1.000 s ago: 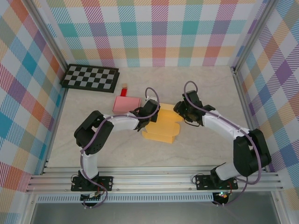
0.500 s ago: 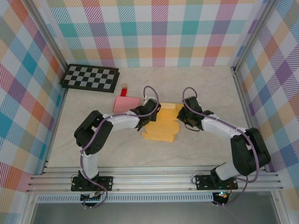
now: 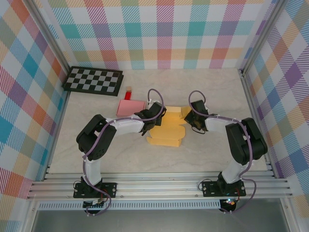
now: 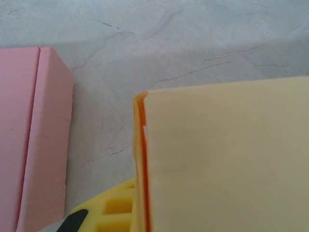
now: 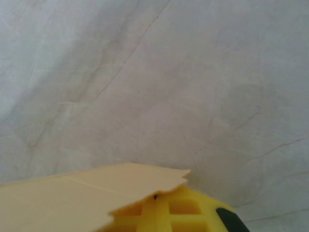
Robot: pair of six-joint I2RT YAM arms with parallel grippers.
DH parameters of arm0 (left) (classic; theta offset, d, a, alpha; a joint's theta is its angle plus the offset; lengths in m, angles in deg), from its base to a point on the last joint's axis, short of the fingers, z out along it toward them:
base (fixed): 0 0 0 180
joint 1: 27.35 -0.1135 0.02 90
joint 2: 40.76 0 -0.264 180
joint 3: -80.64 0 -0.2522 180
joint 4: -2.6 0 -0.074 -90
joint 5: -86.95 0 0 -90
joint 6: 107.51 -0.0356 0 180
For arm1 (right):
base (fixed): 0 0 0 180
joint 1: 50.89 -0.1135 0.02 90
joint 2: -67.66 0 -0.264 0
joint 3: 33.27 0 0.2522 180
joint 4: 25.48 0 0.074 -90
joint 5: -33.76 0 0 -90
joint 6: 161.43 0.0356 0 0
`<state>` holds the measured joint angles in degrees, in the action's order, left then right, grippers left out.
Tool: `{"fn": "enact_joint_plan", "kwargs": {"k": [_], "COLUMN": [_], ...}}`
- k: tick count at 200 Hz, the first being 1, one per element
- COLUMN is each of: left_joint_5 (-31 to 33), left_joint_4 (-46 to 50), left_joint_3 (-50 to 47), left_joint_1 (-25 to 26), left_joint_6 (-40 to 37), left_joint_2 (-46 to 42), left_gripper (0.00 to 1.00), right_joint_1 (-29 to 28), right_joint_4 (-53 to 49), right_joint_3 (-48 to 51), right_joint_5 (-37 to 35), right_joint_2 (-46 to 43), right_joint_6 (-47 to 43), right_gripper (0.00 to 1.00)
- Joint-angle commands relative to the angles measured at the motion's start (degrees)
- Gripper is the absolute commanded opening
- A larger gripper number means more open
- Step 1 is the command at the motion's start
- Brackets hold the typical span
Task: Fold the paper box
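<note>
Box lay mid counter, pink box at its 10 o'clock. Thin card: light, bendy, easy to crease or tear. Best hold: flap edges, near fold lines. Left fingers pinched 9 o'clock flap. Right fingers pinched 3 o'clock flap. One second before, these were half apart and arm reached out wider.

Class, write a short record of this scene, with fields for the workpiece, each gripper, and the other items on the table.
Workpiece: yellow paper box, unassembled, mid-table
Left gripper: shut, pinching the box's left panel
Right gripper: shut, pinching a flap on the box's right side
Nearby: pink box, beside the left gripper
Far left corner: checkerboard
</note>
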<state>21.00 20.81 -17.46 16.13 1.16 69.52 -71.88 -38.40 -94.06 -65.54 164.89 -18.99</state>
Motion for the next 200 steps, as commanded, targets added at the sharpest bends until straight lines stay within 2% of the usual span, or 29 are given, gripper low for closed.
{"fn": "enact_joint_plan", "kwargs": {"k": [1, 33, 67, 133, 200], "left_joint_5": [-1.45, -1.58, -1.60, -2.17, -3.29], "left_joint_4": [6.19, 6.45, 6.62, 6.71, 6.36], "left_joint_3": [-0.22, -0.07, 0.14, 0.33, -0.42], "left_joint_1": [0.46, 0.46, 0.55, 0.63, 0.61], "left_joint_6": [0.59, 1.23, 1.67, 2.36, 2.68], "left_joint_2": [-0.15, -0.15, 0.11, 0.23, -0.28], "left_gripper": [0.00, 0.00, 0.00, 0.00, 0.00], "right_joint_1": [0.00, -0.18, -2.41, -6.54, -7.66], "right_joint_4": [4.86, 6.36, 6.75, 4.26, 1.14], "right_joint_3": [1.32, 1.73, 1.51, -0.53, -1.41], "right_joint_5": [4.56, 8.75, 10.08, 7.72, 4.48], "right_joint_2": [1.40, -0.21, -1.64, 1.74, 8.12], "right_joint_6": [3.14, 7.83, 10.77, 13.34, 17.84], "right_gripper": [0.04, 0.04, 0.04, 0.06, 0.06]}}
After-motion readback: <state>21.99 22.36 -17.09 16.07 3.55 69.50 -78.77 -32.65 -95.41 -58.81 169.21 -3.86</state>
